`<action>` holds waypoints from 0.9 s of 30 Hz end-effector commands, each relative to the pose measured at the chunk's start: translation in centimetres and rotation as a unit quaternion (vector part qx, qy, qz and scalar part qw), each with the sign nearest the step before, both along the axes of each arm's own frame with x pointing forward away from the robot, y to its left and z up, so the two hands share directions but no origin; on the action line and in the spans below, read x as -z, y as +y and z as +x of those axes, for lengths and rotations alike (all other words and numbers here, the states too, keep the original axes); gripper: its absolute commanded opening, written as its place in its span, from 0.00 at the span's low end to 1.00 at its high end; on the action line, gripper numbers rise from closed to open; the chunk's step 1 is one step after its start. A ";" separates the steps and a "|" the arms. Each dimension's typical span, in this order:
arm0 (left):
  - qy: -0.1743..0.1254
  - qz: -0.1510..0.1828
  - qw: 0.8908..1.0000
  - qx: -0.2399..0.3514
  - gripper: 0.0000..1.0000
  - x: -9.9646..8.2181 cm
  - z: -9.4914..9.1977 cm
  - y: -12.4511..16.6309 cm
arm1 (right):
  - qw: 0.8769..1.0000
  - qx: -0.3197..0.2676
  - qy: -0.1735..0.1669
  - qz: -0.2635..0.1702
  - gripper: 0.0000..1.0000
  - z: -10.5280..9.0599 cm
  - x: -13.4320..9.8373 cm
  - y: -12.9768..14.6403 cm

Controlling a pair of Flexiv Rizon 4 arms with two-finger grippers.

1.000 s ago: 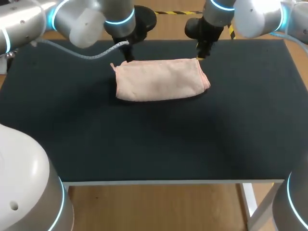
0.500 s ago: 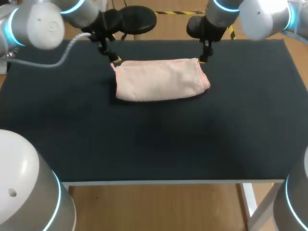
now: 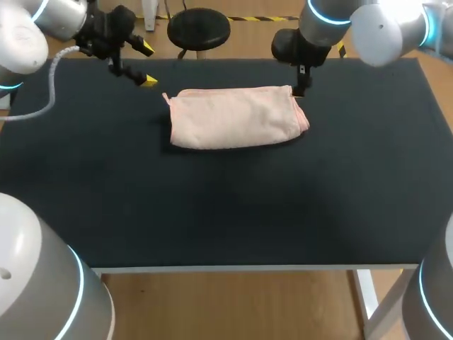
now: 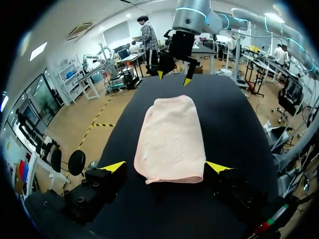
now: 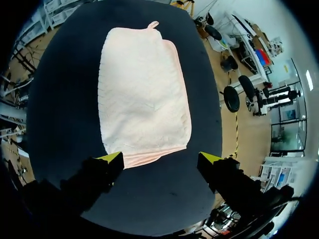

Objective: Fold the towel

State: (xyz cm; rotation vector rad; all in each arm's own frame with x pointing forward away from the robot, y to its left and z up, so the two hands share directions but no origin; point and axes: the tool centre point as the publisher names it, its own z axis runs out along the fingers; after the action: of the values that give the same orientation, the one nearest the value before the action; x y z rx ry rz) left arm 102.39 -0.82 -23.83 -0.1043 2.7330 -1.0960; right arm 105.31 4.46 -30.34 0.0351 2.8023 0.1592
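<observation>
Worktop: one flat black worktop [image 3: 212, 227] is seen, and it carries the single task item.

Arms: two grey-white robot arms with blue light rings are counted. The left arm [image 3: 28, 35] comes in at the far left corner and the right arm [image 3: 375, 28] at the far right corner. One pale grey hose [image 3: 51, 81] is hung from the left arm.

Towel: one pale pink terry towel [image 3: 233, 117] is laid on the far half of the worktop, near its middle. It is folded into a thick oblong with its long side running left to right. The stacked layer edges are shown at its right end [image 5: 142, 94]. In the left wrist view the towel [image 4: 172, 137] stretches away ahead of the tool.

Tools: two are counted, each with two yellow tips.

Left tool: the left tool [image 3: 146, 64] is held off the towel's far left corner, apart from the cloth. Its fingers are spread wide and nothing is gripped [image 4: 166, 167].

Right tool: the right tool [image 3: 300, 85] is placed at the towel's far right corner. Its fingers are spread wide [image 5: 159, 158], with the towel's right end lying in line with the gap. No grip on the cloth is seen, and contact cannot be judged.

Loop: one small pink hanging loop [image 3: 166, 98] is seen at the towel's far left corner.
</observation>
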 end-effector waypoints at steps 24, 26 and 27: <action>-0.006 -0.033 0.999 0.005 1.00 0.2 -0.1 0.2 | 0.979 0.071 0.096 0.163 1.00 0.2 -0.8 -2.0; -0.006 -0.033 0.999 0.005 1.00 0.2 -0.1 0.2 | 0.964 0.086 0.108 0.228 1.00 0.2 -0.8 -2.9; -0.006 -0.033 0.999 0.005 1.00 0.2 -0.1 0.2 | 0.955 0.106 0.108 0.255 1.00 0.1 -0.8 -3.3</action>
State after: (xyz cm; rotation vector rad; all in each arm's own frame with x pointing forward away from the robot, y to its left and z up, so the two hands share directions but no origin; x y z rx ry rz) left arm 102.29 -0.61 -23.97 -0.0953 2.6921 -1.1856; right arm 105.00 3.10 -29.28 0.1576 2.8570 0.2368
